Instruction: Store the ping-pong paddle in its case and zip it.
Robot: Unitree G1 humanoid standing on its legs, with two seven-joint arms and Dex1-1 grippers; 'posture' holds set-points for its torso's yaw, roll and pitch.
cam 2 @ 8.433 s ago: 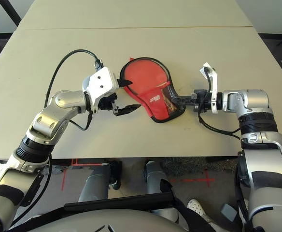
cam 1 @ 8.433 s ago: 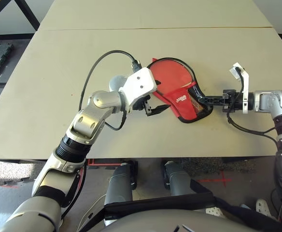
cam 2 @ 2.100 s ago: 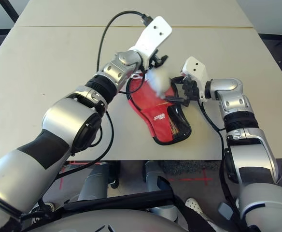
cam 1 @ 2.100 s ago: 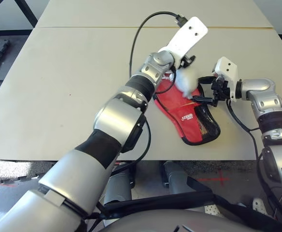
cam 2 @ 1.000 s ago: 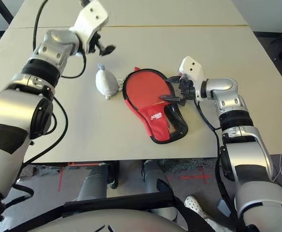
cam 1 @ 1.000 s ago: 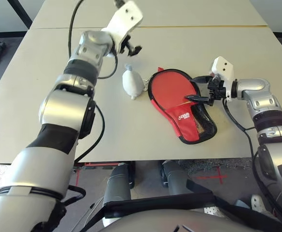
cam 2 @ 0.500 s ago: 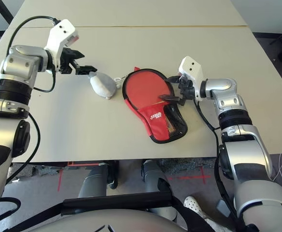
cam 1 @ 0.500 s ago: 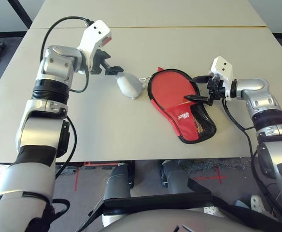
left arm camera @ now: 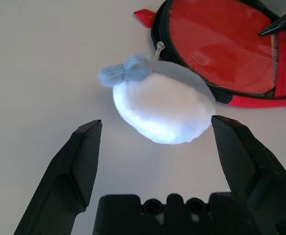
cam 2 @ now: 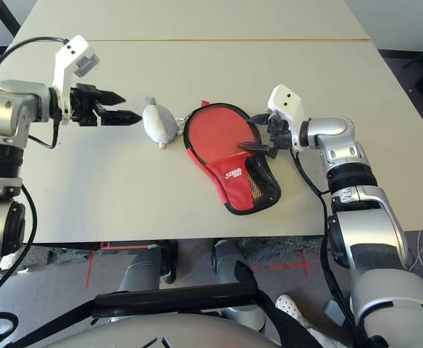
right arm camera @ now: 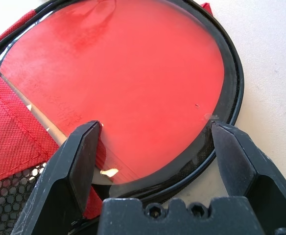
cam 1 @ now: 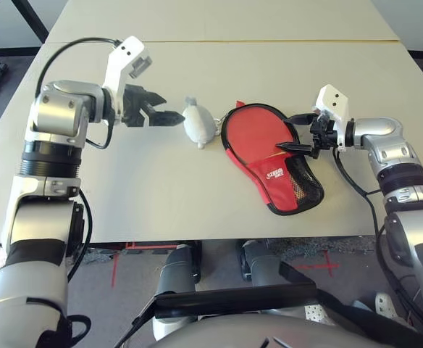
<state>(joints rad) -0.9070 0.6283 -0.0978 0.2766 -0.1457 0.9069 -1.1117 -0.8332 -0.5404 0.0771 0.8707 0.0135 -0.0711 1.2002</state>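
The case (cam 1: 268, 174) lies open near the table's front right, its red flap with black mesh pocket (cam 1: 303, 185) folded over the lower half. The ping-pong paddle's round red face (cam 1: 258, 134) rests inside the case's black rim (right arm camera: 231, 73); the handle is hidden under the flap. My right gripper (cam 1: 291, 132) hovers open over the right edge of the paddle face (right arm camera: 133, 68), fingers wide apart. My left gripper (cam 1: 169, 111) is open and empty, pointing at the grey-white plush ball (cam 1: 197, 122) from its left, a short gap away.
The plush ball (left arm camera: 162, 110) lies just left of the case, its small metal clasp touching the black rim. A seam between two tabletops (cam 1: 269, 41) runs across the far side. Bare table (cam 1: 161, 188) stretches to the left and front.
My left arm has swung lower and its open gripper now points level at the ball from the left. The ball sits slightly closer to the case. The right gripper has not moved.
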